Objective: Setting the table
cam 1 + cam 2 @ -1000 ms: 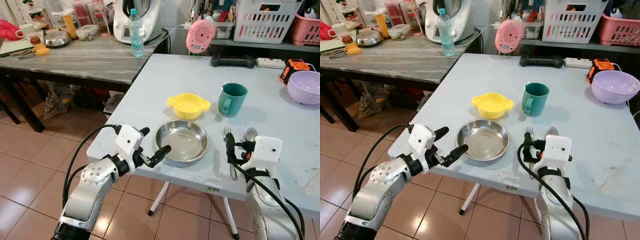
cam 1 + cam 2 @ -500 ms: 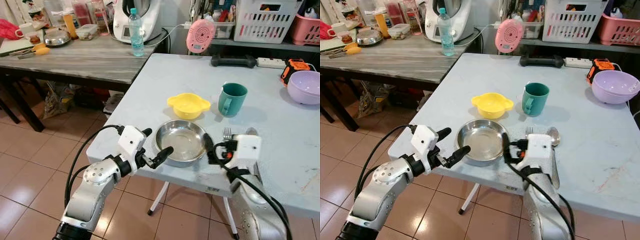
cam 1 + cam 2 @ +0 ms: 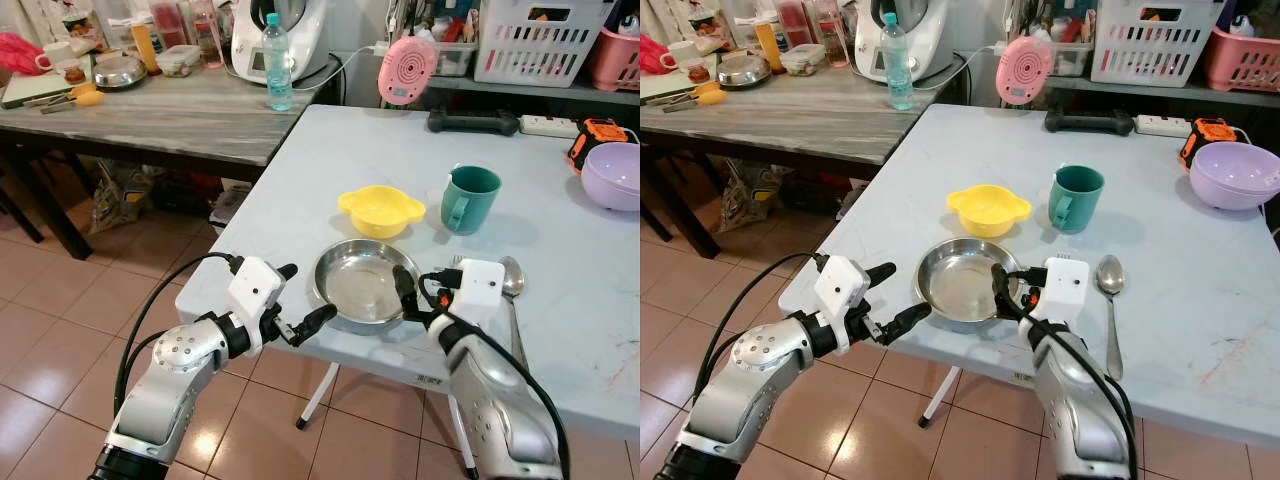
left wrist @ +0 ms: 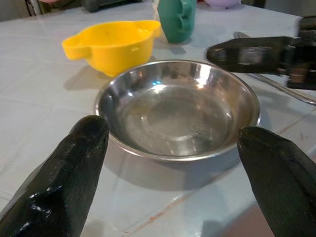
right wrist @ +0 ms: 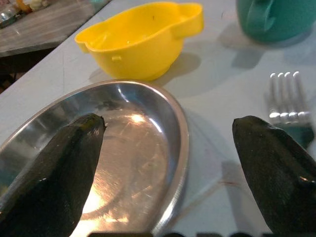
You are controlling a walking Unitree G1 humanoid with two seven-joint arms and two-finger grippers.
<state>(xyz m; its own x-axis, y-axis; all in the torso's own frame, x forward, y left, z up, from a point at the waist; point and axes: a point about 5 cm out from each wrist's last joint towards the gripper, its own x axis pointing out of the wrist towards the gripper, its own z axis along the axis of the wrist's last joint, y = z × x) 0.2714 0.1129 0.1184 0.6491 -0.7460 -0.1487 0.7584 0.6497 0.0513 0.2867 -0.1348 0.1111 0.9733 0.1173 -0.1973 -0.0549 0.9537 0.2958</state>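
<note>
A round steel plate (image 3: 360, 288) lies near the front edge of the pale table (image 3: 300, 170). My left gripper (image 3: 301, 296) hovers open at the plate's left rim, just off the table edge. From the other side my right gripper (image 3: 411, 289) is open, one black finger over the plate's right rim (image 5: 180, 143) and the other over the fork (image 5: 287, 96). A spoon (image 3: 511, 280) lies right of that gripper. Behind the plate stand a yellow bowl (image 3: 380, 211) and a green cup (image 3: 467, 198).
A lilac bowl (image 3: 612, 175) and an orange tool (image 3: 592, 132) sit at the far right. A pink round gadget (image 3: 406, 70) and a black handle (image 3: 473, 121) are at the table's back. A grey side table (image 3: 150, 110) with a water bottle (image 3: 279, 62) stands to the left.
My right gripper has swung left, from over the fork and spoon to the plate's right rim, uncovering the spoon. The left gripper has hardly moved.
</note>
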